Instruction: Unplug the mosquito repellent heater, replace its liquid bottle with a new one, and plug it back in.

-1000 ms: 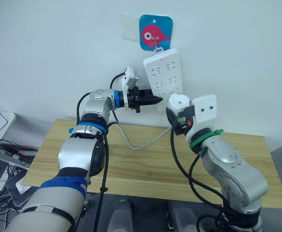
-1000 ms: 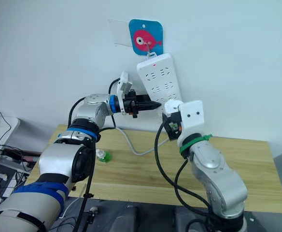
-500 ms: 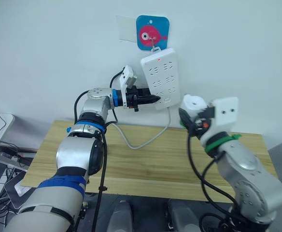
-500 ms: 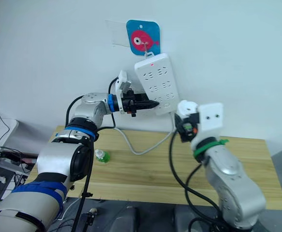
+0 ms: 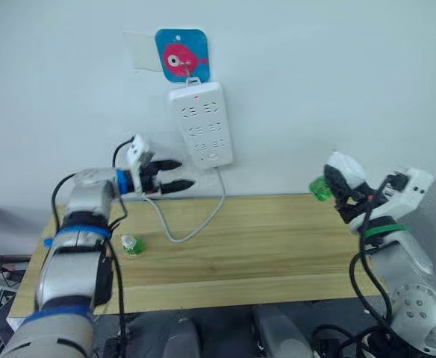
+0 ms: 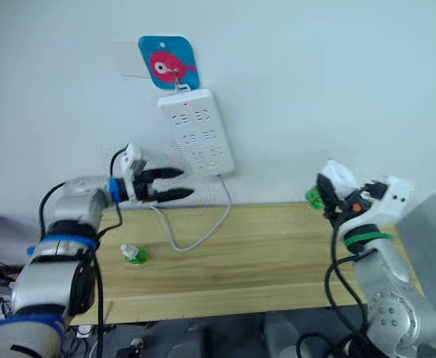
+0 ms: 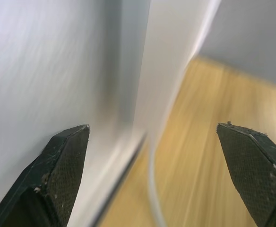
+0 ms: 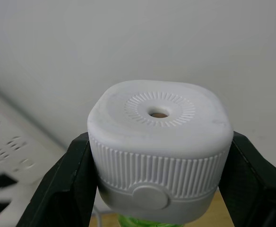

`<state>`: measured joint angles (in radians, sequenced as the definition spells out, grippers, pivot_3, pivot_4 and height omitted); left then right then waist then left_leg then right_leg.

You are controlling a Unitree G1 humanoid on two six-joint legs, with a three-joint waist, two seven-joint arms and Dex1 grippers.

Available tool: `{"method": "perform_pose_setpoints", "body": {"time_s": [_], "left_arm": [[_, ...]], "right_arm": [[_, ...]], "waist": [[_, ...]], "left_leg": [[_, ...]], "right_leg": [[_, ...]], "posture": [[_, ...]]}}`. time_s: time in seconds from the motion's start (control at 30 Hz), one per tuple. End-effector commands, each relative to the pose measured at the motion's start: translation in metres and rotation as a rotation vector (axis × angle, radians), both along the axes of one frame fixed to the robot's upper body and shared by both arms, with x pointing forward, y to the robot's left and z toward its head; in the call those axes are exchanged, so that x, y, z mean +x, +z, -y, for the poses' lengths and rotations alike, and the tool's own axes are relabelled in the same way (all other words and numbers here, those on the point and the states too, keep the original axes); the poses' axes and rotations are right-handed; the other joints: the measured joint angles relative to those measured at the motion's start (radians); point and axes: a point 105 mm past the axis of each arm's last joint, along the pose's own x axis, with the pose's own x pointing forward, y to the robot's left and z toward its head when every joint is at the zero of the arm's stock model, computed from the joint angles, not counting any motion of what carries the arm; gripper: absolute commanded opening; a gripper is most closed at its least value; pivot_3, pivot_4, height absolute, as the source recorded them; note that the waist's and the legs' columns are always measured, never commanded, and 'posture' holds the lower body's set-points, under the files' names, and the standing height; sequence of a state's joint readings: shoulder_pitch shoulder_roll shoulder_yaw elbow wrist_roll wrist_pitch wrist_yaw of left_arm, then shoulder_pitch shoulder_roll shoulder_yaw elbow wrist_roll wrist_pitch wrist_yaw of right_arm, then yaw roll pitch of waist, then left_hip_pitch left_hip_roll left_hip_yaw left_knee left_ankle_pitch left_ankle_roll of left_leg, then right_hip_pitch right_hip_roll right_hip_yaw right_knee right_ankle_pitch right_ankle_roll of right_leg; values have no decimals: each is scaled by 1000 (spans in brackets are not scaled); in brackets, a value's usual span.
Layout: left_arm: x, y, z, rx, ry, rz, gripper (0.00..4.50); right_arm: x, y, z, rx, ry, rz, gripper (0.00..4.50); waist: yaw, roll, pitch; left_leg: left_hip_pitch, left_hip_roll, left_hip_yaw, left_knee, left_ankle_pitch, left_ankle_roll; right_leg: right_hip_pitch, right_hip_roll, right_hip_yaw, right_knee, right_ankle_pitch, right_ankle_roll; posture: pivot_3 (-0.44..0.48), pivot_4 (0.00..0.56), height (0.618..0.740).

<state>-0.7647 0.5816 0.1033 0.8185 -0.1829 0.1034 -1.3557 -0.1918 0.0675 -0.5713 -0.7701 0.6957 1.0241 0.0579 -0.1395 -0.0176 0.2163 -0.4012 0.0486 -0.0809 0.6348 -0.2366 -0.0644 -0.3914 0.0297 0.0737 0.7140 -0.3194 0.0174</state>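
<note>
Your right gripper [image 8: 159, 189] is clamping the mosquito repellent heater [image 8: 159, 149]; your left gripper [image 5: 175, 175] is gaping wide beside the power strip [image 5: 201, 124].

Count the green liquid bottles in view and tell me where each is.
2. One small green bottle stands on the wooden table near its left end. The other green bottle sits under the mosquito repellent heater, which the right gripper holds above the table's right end.

Power strip [image 5: 201, 124] hangs on wall under fish sign [image 5: 182, 55] — cable [image 5: 195, 221] trails onto wooden table [image 5: 263, 239].
</note>
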Motion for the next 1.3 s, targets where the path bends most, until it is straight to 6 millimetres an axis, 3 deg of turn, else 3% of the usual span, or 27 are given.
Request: {"method": "perform_pose_setpoints", "body": {"time_s": [0.03, 0.17, 0.33, 0.73, 0.87, 1.07, 1.3], "left_arm": [[-20, 33, 20, 7, -131, 179, 4496], [-38, 43, 55, -21, -228, 259, 4496], [-51, 54, 98, -89, -329, 312, 4496], [-37, 46, 161, -160, -398, 387, 4496], [-34, 45, 180, -204, -399, 396, 4496], [-44, 38, 205, -246, -430, 402, 4496], [-40, 46, 226, -319, -361, 427, 4496]], "right_arm": [[0, 8, 0, 136, 30, 48, 3035], [7, 2, 6, 293, 38, 25, 3035], [12, -2, 13, 369, 51, 9, 3035], [22, -8, 21, 447, 94, -5, 3035], [21, 0, 14, 484, 101, 31, 3035], [16, 12, -5, 535, 156, 63, 3035], [9, 18, -25, 551, 202, 70, 3035]], "waist": [[16, 0, 0], [65, 0, 0], [82, 0, 0], [75, 0, 0], [72, 0, 0], [58, 0, 0], [56, 0, 0]], "left_leg": [[-1, 0, 0, -3, 2, -3], [-8, -2, -2, -6, 3, -6], [-8, -10, 1, -5, 4, -7], [-8, -11, 2, -4, 5, -7], [-9, -11, 1, -5, 5, -7], [-10, -12, 1, -5, 5, -7], [-10, -12, 1, -4, 5, -7]], "right_leg": [[-2, -1, -1, -1, -1, -1], [-8, -7, -2, -2, -2, -3], [-8, -12, -2, -1, -1, 0], [-8, -12, -1, -1, 0, 1], [-8, -12, -2, -1, 0, 1], [-9, -12, -2, -2, 0, 1], [-9, -12, -2, -1, 0, 1]], "posture": [[-40, 190, 740], [-20, 191, 740], [-26, 191, 740], [-49, 187, 740], [-62, 183, 740], [-72, 177, 740], [-77, 173, 740]]}}
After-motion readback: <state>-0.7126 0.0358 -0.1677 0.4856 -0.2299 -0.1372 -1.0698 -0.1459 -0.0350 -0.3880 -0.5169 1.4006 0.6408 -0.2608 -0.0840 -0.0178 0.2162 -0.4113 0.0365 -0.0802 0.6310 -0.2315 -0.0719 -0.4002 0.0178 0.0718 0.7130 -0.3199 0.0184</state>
